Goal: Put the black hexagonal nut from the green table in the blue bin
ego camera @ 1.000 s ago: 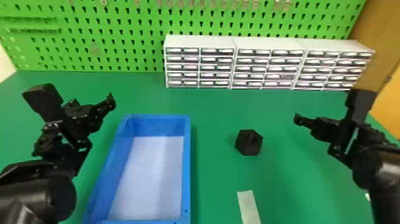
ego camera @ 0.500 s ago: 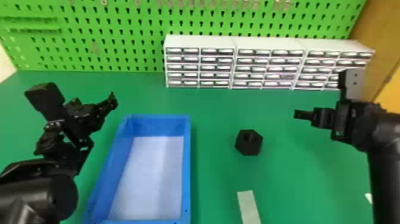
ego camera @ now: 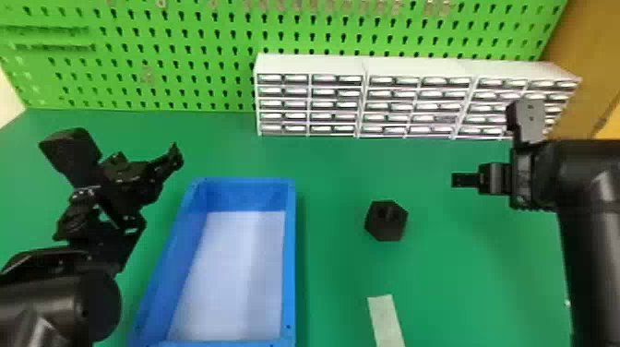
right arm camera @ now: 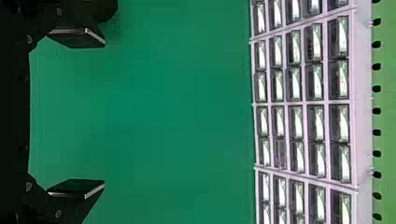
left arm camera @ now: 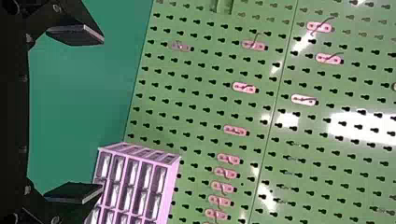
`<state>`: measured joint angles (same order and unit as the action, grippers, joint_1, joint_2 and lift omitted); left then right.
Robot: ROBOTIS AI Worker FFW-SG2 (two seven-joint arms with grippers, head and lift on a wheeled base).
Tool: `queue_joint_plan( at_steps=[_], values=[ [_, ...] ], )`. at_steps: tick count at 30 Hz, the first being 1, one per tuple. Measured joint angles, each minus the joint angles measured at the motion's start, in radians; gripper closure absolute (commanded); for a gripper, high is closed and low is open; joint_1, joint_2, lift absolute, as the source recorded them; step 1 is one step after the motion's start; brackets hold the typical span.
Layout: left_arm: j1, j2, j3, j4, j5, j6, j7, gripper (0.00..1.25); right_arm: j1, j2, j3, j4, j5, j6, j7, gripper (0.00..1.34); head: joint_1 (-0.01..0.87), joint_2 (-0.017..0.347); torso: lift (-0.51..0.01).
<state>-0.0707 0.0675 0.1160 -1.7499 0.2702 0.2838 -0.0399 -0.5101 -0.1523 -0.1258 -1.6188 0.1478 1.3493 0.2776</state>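
Note:
The black hexagonal nut (ego camera: 386,220) lies on the green table (ego camera: 341,170) in the head view, right of the blue bin (ego camera: 289,258). My right gripper (ego camera: 466,180) is to the right of the nut and a bit farther back, not touching it. In the right wrist view the right gripper (right arm camera: 77,113) stands open with nothing between its fingers. My left gripper (ego camera: 173,157) is at the left, near the bin's far left corner. The left wrist view has the left gripper (left arm camera: 74,114) open, its fingers wide apart.
White drawer cabinets (ego camera: 360,101) line the back of the table before a green pegboard (ego camera: 184,55). A pale strip (ego camera: 386,320) lies near the front edge, nearer than the nut. A brown panel (ego camera: 588,60) stands at the back right.
My right arm has swung and turned its wrist, so its gripper now points left across the table. The left arm has barely moved; the nut and bin are where they were.

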Motion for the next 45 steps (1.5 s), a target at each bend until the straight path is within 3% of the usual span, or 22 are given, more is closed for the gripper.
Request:
queue_joint_plan(
  at_steps=[24, 45],
  values=[
    [0.005, 0.000, 0.003, 0.000, 0.012, 0.000, 0.000, 0.16, -0.102, 0.022, 0.079, 0.273, -0.073, -0.128, 0.001, 0.22, 0.692, 0.009, -0.097],
    [0.003, 0.000, -0.001, 0.000, 0.013, 0.000, 0.000, 0.16, -0.136, 0.057, 0.171, 0.402, -0.078, -0.191, 0.000, 0.22, 0.692, 0.009, -0.097]
  ],
)
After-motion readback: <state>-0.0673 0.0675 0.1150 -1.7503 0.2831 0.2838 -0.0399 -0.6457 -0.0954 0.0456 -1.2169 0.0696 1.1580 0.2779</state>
